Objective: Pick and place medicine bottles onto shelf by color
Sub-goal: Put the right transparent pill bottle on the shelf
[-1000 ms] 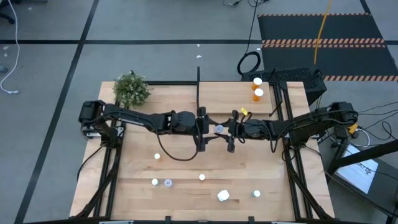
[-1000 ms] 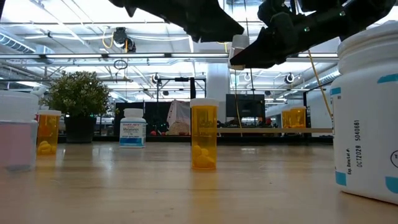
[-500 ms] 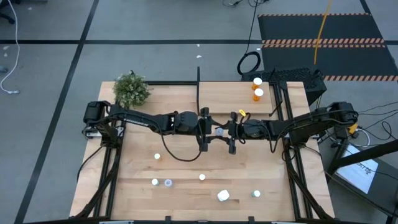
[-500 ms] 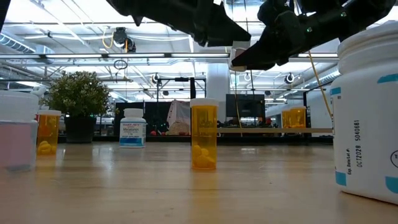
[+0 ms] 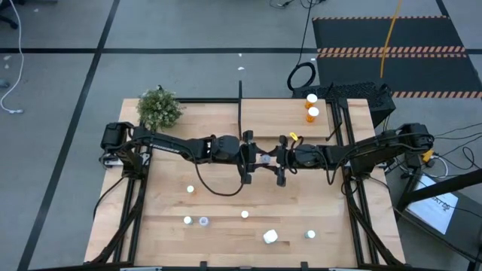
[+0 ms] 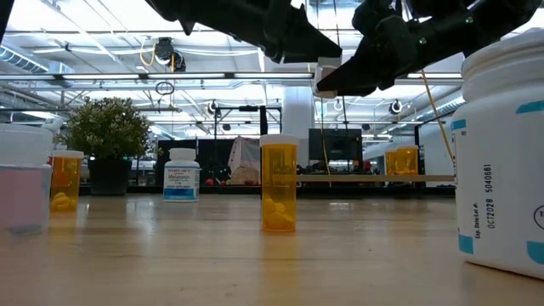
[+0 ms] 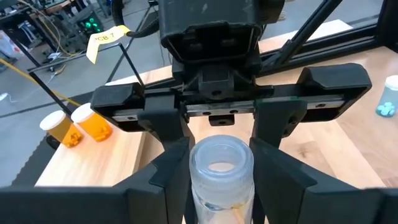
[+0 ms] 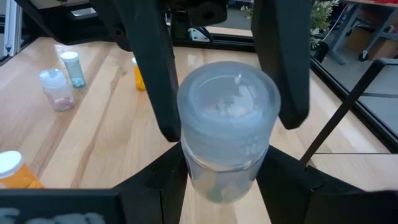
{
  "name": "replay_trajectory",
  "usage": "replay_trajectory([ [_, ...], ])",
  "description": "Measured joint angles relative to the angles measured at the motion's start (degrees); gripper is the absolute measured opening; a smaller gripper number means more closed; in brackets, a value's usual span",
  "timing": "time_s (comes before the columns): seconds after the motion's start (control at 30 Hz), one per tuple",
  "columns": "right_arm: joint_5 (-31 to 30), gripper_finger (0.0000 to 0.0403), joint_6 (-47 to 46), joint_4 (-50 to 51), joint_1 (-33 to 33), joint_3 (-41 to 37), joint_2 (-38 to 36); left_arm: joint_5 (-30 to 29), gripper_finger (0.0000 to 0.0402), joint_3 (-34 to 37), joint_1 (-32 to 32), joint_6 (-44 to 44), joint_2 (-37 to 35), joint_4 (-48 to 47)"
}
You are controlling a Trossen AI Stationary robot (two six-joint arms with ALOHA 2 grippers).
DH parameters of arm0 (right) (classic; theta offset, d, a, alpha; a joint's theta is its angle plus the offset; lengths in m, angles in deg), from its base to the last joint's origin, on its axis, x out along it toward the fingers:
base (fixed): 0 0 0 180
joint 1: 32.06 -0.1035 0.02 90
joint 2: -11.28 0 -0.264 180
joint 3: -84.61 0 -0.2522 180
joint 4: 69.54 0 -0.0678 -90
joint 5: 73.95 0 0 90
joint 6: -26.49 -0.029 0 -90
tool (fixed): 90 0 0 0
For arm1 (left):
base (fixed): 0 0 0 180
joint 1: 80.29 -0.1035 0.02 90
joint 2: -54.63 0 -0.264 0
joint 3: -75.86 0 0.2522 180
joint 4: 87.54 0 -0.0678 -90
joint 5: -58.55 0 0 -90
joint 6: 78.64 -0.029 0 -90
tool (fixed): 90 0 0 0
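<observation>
Clamped in the right gripper (image 5: pixel 275 159), above mid-table: one clear medicine bottle (image 5: pixel 265 158). Met nose to nose by the left gripper (image 5: pixel 254 159), directly across that bottle; it too had closed on the bottle. Showed cap up in both wrist views, so judged upright, long axis roughly vertical. Shelf (image 5: pixel 279 120) lay beyond the pair on the right arm's side, two orange bottles (image 5: pixel 312 113) standing on it, so judged nearer the right arm.

Two bottles (image 5: pixel 310 105) on shelf (image 5: pixel 279 119), plant (image 5: pixel 160 110) at table's (image 5: pixel 218 203) far-left corner
</observation>
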Motion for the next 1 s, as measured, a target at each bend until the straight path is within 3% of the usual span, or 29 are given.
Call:
replay_trajectory([
  [0.27,0.0,0.0167,-0.1,-0.3,0.0,0.0,-0.1,0.0,0.0205,0.0,0.0,0.5,0.0,-1.1],
  [0.63,-0.1,0.0167,0.2,-0.2,0.0,0.0,-0.1,0.1,0.0141,0.0,0.0,-1.0,0.0,-0.7],
  [0.9,0.2,0.0169,-0.2,-0.2,0.0,0.0,-0.1,0.2,0.0174,0.0,0.0,-1.2,0.0,-0.6],
  [1.0,0.2,0.0177,-0.2,0.5,-0.1,0.0,-0.9,0.2,0.017,0.0,0.0,-1.1,-0.3,-0.5],
])
